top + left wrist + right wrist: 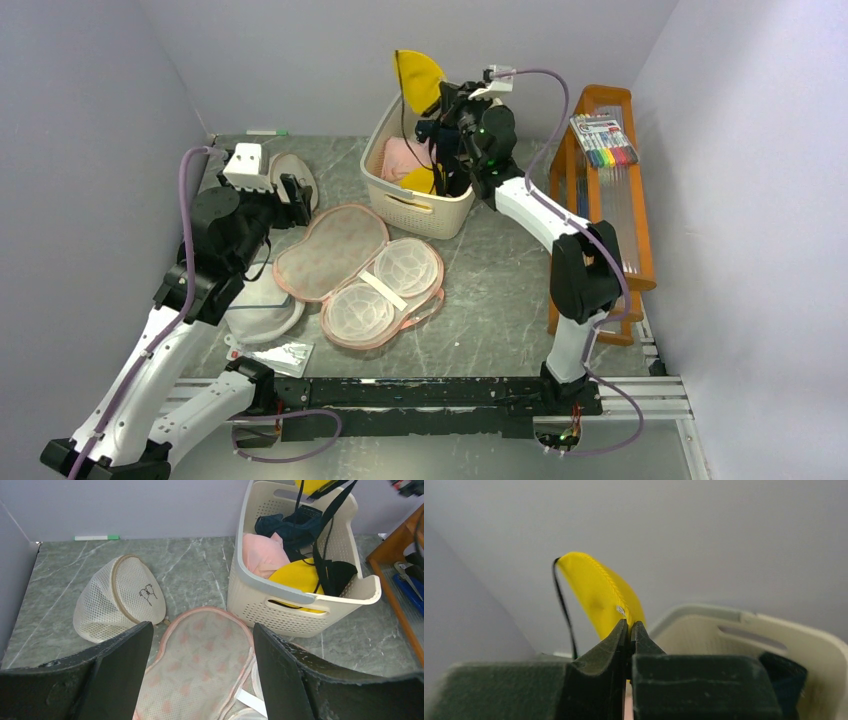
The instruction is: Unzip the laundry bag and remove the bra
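The laundry bag (330,250) lies unzipped and spread flat on the table, its peach flap (200,660) to the left and two clear cup forms (385,290) to the right. My left gripper (293,198) hovers open high above the table, left of the flap's far end and holding nothing. My right gripper (447,100) is shut on the yellow bra (594,587) above the white basket (415,215). One cup (418,80) stands raised. The other cup (300,575) and black straps hang inside the basket (280,610).
A pink garment (262,552) and a navy one (285,525) lie in the basket. A round mesh bag with brown rim (120,597) sits left of it. A wooden rack (600,180) holding markers (603,140) stands right. Another white mesh bag (265,310) lies under my left arm.
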